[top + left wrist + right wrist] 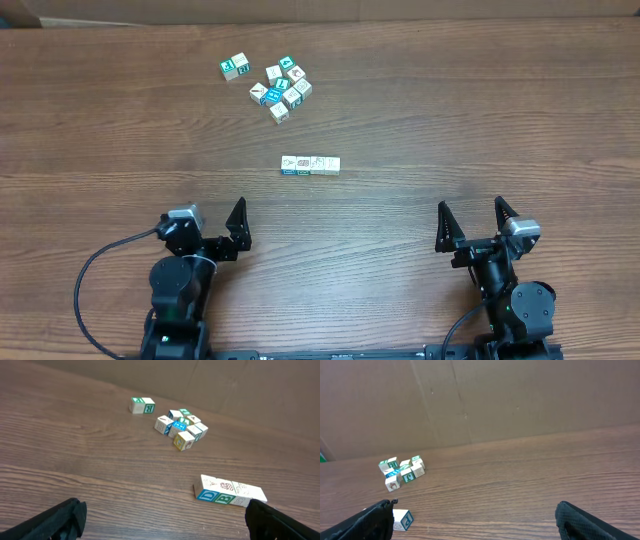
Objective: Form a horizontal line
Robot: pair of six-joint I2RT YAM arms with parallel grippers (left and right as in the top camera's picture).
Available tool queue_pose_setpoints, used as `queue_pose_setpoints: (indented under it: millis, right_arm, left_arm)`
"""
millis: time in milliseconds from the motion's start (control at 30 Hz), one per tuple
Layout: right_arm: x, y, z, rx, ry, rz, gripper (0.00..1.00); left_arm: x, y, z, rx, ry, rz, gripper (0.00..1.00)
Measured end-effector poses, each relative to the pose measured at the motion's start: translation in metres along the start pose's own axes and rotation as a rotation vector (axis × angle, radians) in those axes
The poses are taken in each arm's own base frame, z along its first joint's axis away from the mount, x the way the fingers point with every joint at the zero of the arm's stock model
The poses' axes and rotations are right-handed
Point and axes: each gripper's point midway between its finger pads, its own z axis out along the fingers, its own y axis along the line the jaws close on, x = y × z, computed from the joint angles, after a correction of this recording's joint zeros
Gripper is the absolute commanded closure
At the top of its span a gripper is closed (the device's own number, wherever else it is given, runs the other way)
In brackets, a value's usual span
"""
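Two arms parked at the near edge, a short cube row on the open wooden tabletop [480, 120].

The left gripper [210, 210] and the right gripper [470, 205] sit well apart at the near edge, each with its jaws spread wide and released, holding nothing and touching no cube. At the far side lies an irregular bunch of cubes [282, 88], cream with teal and blue faces, packed against one another at odd angles. The horizontal line [310, 165] lies near the middle of the tabletop, between the bunch and the arms and clear of both, its small cream-and-teal cubes set side to side in a straight left-to-right row. Two cubes side by side sit just left of the bunch, apart from it.
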Motion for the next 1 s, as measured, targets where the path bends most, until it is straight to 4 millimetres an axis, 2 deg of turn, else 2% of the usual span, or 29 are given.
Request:
queue_pose_setpoints:
  millis: [200,433,533,1000]
  right_arm:
    - [0.000,0.000,0.000,0.000,0.000,0.000,0.00]
    - [0.000,0.000,0.000,0.000,0.000,0.000,0.00]
    - [0.000,0.000,0.000,0.000,0.001,0.000,0.00]
    - [0.000,0.000,0.000,0.000,0.000,0.000,0.00]
  left_arm:
    - [-0.012,-0.001,-0.015,0.001,-0.055,0.002,0.00]
    - [-0.016,0.003,-0.029,-0.021,-0.095,0.001,0.01]
    - [-0.028,0.000,-0.035,-0.011,-0.153,0.003,0.00]
    - [-0.029,0.000,-0.035,-0.013,-0.158,0.044,0.01]
